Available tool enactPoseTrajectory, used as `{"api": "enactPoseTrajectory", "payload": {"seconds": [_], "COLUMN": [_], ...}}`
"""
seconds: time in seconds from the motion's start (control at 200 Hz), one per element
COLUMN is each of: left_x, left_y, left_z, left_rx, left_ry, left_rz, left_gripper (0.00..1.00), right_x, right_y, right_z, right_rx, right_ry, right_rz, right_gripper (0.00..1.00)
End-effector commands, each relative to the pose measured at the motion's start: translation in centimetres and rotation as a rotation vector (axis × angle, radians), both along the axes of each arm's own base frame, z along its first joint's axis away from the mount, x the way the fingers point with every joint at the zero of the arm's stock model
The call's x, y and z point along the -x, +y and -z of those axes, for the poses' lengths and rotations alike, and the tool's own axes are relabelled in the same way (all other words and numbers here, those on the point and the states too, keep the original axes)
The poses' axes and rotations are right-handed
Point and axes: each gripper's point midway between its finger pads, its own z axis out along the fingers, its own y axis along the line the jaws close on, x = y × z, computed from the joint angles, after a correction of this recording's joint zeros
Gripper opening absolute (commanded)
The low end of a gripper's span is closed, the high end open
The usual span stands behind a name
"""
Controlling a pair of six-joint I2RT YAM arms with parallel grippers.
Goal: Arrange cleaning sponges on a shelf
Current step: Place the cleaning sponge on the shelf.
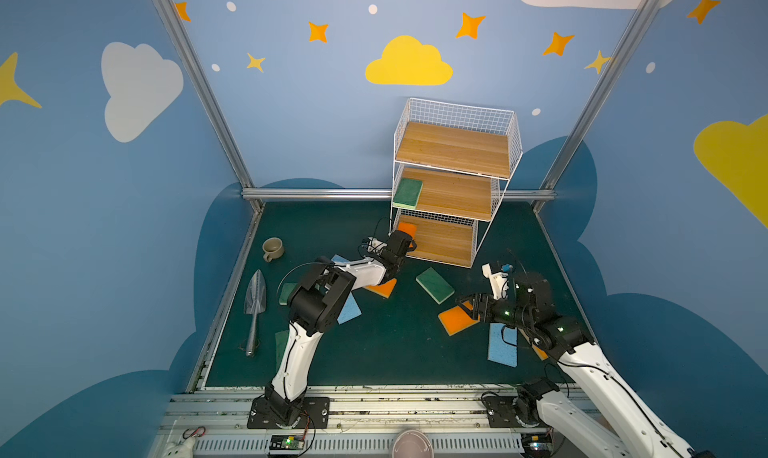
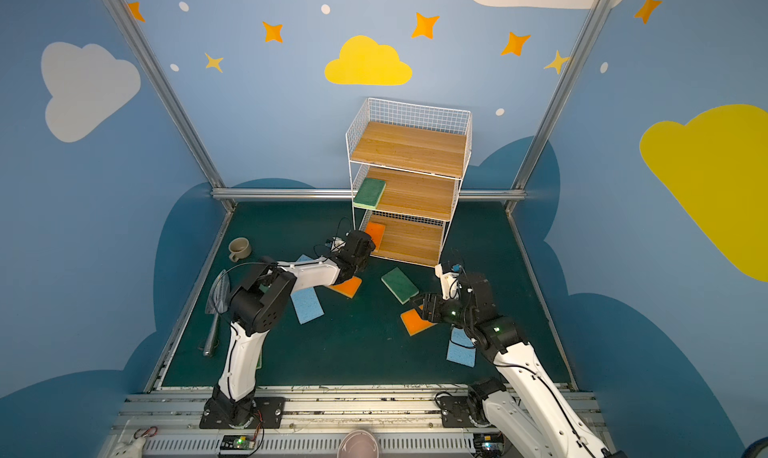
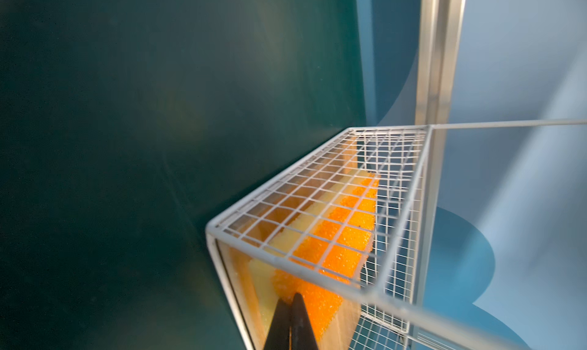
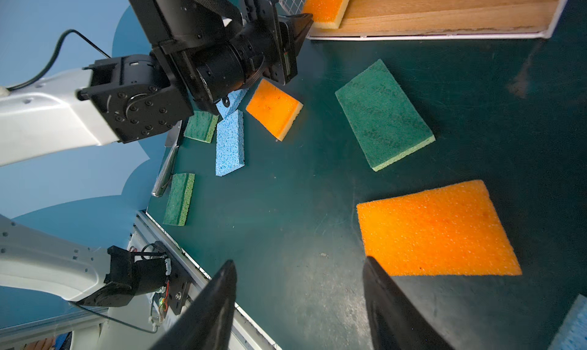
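The shelf [image 1: 453, 150] [image 2: 409, 148] stands at the back of the green mat. A green sponge [image 1: 407, 193] lies on its middle board. An orange sponge [image 3: 333, 243] [image 4: 327, 0] lies at the left end of its bottom board. My left gripper [image 3: 290, 299] [image 1: 409, 244] is shut, its tips against that sponge's near end, nothing between them. My right gripper [image 4: 300, 262] [image 1: 463, 302] hangs open above the mat beside another orange sponge [image 4: 435, 227] [image 1: 457, 319]. Loose on the mat lie a green sponge [image 1: 434, 284], an orange one [image 4: 273, 108] and a blue one [image 1: 503, 346].
More sponges lie under my left arm: two blue ones, two green ones [image 4: 200, 126] [image 4: 179, 199] and an orange one. A beige mug [image 1: 273, 249] and a metal trowel [image 1: 254, 310] sit along the mat's left edge. Aluminium posts frame the back corners.
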Motion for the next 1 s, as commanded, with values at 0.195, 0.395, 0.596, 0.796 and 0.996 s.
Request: {"api": "enactPoseTrajectory", "payload": {"seconds": [0.195,0.395,0.596,0.796,0.996], "left_x": [-0.6,-0.8,-1.0,-0.8,0.1], "left_y": [1.0,1.1,0.7,0.4,0.0], "left_z": [-0.2,0.2,0.4,-0.2,-1.1], "left_rx": [-0.013,-0.005,0.002,0.003,0.017], "left_ry": [-0.004,0.004,0.001,-0.009,-0.027], "left_rz": [-0.053,-0.062,-0.052,-0.047,-0.022], "left_gripper": [0.03,0.03,0.28,0.48,0.61], "right_x": [0.1,0.1,0.2,0.2,0.3], "right_y": [0.1,0.0,-0.1,-0.3,-0.3], "right_z": [-0.2,-0.2,-0.2,-0.3,-0.5], "right_rx": [-0.013,-0.012,-0.008,-0.003,-0.001], "right_ry": [-0.006,-0.004,-0.006,-0.008,-0.010], "right_rz": [-0.002,-0.002,0.003,0.008,0.004], "right_gripper": [0.63,0.63,0.63,0.63,0.63]}}
